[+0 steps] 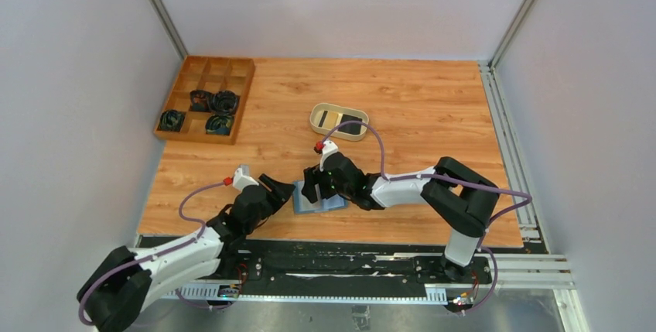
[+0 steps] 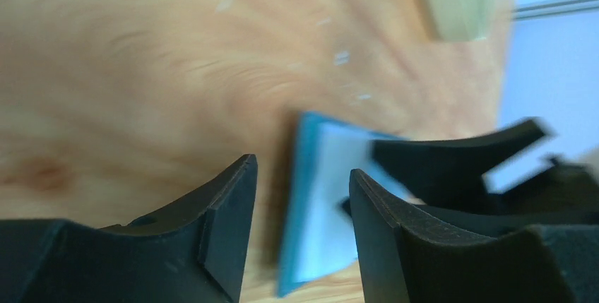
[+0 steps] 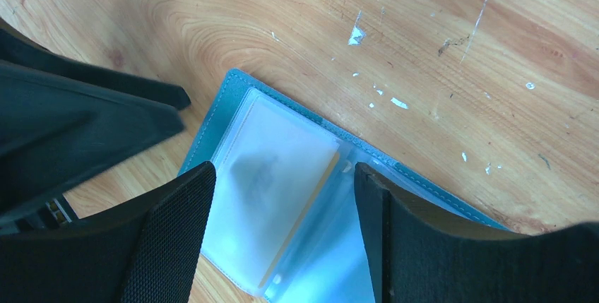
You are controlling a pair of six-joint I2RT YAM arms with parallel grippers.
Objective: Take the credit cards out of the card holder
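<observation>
card holder (image 1: pixel 319 200) lies open, near centre of surface (image 1: pixel 433 115) | R jaws spread, empty, over its clear sleeves; I judge to pull tan-edged card (image 3: pixel 300 204) | L jaws apart, empty, just left of holder, prob. to steady it | dish (image 1: pixel 316 118) far, w/ 2 cards

The wood-grain counter (image 1: pixel 433 100) carries a brown compartment tray (image 1: pixel 219 69) at its far left corner and a beige oval dish (image 1: pixel 316 119) near the middle. The open teal card holder (image 1: pixel 331 202) lies flat near the front edge.
</observation>
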